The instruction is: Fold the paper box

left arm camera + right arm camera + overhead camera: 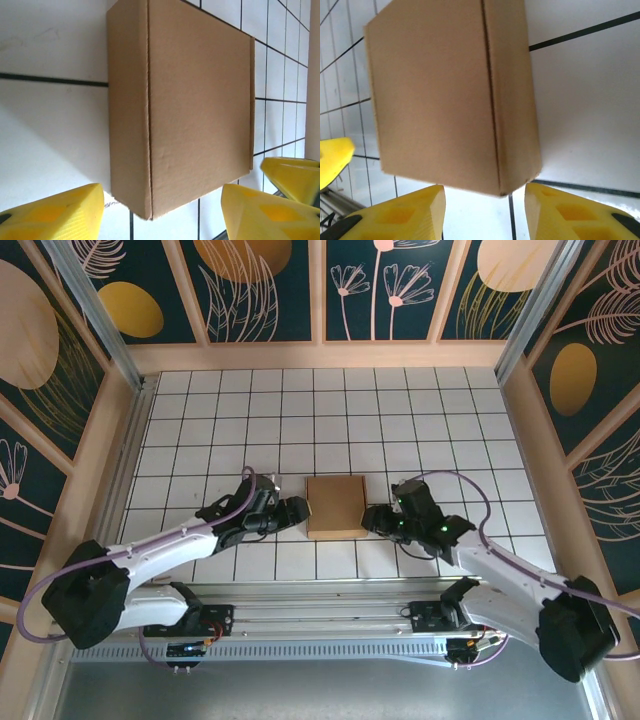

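Paper box (pixel 336 507): one item, plain brown cardboard, squarish and shallow; lies flat on the white gridded table (pixel 300 410), at the middle of the near rows, between the two arms; top panel down and sides up, so the folding looks all but finished; no marked long axis, near-to-far and left-to-right spans being about equal.

Left gripper (pixel 298 512): one; stands just beside the left side of the box, pointing right at it; its yellow fingers (pixel 55 215) are apart, nothing clamped between them; in the left wrist view the box (pixel 195 110) lies straight ahead of the fingers, its nearest corner reaching into the gap between them; contact cannot be told.

Right gripper (pixel 372 520): one; stands just beside the right side of the box, towards the near right corner, pointing left; its fingers (pixel 395 215) are likewise apart and hold nothing; in the right wrist view the box (pixel 440 95) lies directly ahead, one corner just short of the gap.

Relation governing the coming move: box flanked left and right, both arms about equally near, so either could press or pinch a side.

Count: box, one; grippers, two; fingers, two per gripper.
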`<state>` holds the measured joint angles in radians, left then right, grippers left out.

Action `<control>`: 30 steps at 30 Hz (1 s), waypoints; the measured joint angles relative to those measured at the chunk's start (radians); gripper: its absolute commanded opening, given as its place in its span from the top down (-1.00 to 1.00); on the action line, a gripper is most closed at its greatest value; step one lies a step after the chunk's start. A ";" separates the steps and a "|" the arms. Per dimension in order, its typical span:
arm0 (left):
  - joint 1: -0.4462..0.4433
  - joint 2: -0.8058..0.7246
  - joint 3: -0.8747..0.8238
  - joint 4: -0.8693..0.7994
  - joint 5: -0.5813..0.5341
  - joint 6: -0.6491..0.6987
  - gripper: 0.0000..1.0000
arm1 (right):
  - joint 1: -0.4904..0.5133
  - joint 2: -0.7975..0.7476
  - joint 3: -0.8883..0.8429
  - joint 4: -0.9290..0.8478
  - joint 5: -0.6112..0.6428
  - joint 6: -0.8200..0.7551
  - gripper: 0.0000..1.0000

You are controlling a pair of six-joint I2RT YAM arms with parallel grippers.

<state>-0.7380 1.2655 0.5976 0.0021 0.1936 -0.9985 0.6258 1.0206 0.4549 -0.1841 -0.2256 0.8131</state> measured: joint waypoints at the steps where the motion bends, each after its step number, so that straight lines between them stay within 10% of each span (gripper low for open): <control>1: 0.000 0.029 0.019 0.004 -0.005 0.005 -0.21 | -0.004 0.029 -0.004 0.029 -0.001 0.009 0.17; 14: 0.011 0.350 0.199 0.065 -0.109 0.058 0.06 | -0.059 0.315 0.048 0.320 0.025 0.009 0.52; 30: 0.204 0.677 0.585 0.054 -0.258 0.186 0.07 | -0.178 0.869 0.548 0.502 0.038 -0.119 0.49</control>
<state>-0.5343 1.9423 1.1828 0.0559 -0.0647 -0.8127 0.4477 1.8896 1.0027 0.3180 -0.1875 0.6937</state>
